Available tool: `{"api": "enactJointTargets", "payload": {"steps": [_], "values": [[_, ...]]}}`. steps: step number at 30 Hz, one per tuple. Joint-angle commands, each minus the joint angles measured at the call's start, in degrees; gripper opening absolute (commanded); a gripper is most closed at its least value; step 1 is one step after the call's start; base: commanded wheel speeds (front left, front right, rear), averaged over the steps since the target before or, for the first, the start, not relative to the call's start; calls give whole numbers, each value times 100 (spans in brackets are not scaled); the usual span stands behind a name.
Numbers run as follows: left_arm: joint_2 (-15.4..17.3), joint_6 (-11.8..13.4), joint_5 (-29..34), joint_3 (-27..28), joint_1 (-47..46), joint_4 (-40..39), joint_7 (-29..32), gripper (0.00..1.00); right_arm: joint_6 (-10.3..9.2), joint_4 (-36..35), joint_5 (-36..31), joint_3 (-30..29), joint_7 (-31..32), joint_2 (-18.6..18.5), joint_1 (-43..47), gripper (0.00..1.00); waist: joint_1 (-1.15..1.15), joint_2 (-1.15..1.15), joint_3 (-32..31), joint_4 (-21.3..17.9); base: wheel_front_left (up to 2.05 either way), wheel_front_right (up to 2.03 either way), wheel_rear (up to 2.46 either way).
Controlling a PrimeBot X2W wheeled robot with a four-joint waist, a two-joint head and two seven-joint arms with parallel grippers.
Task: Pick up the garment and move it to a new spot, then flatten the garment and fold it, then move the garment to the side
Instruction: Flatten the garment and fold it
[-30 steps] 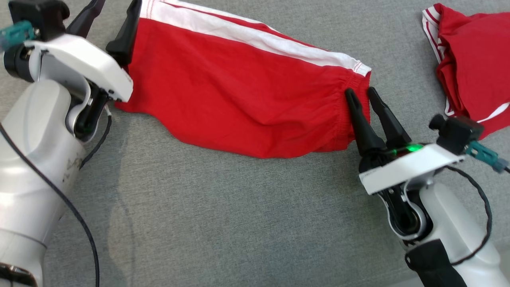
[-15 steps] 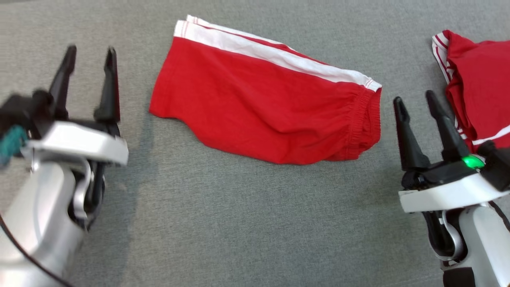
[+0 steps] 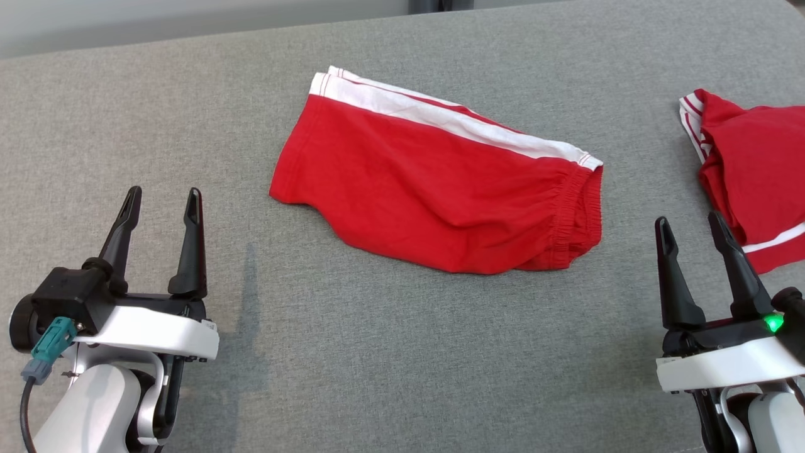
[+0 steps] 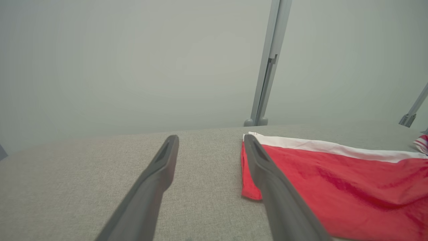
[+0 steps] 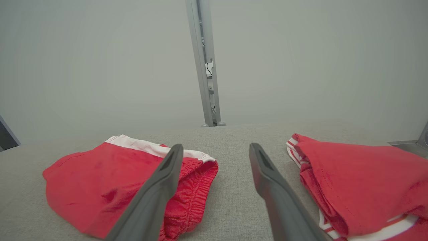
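The garment (image 3: pixel 434 189), red shorts with a white side stripe, lies folded in half on the grey table (image 3: pixel 390 352), its elastic waistband to the right. It also appears in the left wrist view (image 4: pixel 341 184) and the right wrist view (image 5: pixel 110 180). My left gripper (image 3: pixel 162 202) stands open at the lower left, well clear of the shorts' hem. At the lower right my right gripper (image 3: pixel 690 226) is open too, just right of the waistband. Neither gripper holds anything.
A second red garment with white stripes (image 3: pixel 751 179) lies bunched at the table's right edge, close to my right gripper, and shows in the right wrist view (image 5: pixel 354 180). Grey frame posts (image 5: pixel 207 67) rise behind the table's far edge.
Both grippers have let go of the shorts' ends and drawn back toward me, opening apart from the cloth. The head camera has also shifted, so the folded shorts now appear farther off.
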Motion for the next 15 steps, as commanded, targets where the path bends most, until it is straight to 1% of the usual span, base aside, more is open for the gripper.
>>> {"api": "enactJointTargets", "payload": {"steps": [1,6,8,12,15], "values": [[40,17,-15,0,50,12,21,100,0,-43,-24,-71,59,32,75,100,0,0,-43,-27,0,0,0],[88,-53,-18,-53,-68,43,111,100,0,-98,10,-89,138,107,101,100,0,0,-52,-65,0,0,0],[88,-129,-24,-107,-216,68,170,100,0,-129,7,-88,160,128,96,100,0,0,-20,-68,0,0,0],[95,-391,12,-309,-685,319,456,100,0,-160,63,-36,185,172,12,100,0,0,94,-103,0,0,0],[49,-702,-47,-493,-1159,691,740,100,0,-155,99,63,179,202,-95,100,0,0,211,-202,0,0,0]]}}
